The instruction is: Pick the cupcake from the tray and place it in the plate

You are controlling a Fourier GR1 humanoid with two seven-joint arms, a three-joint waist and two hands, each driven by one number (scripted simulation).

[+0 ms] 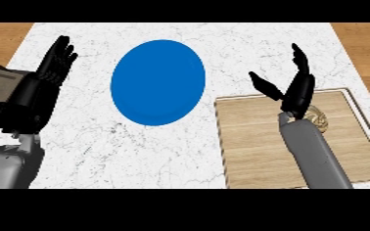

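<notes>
Over tray (253, 142): right hand (296, 85) released | forearm hides cupcake (320, 119) | left hand (54, 61) released

The white marble-look counter top (86, 142) is veined and smooth; on it, the round blue plate (157, 82) looks matt, and right of it the pale wooden tray (253, 142) shows grain.

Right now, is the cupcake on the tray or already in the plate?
On the tray: the cupcake shows beside the right hand's wrist, mostly hidden. The blue plate holds nothing.
</notes>
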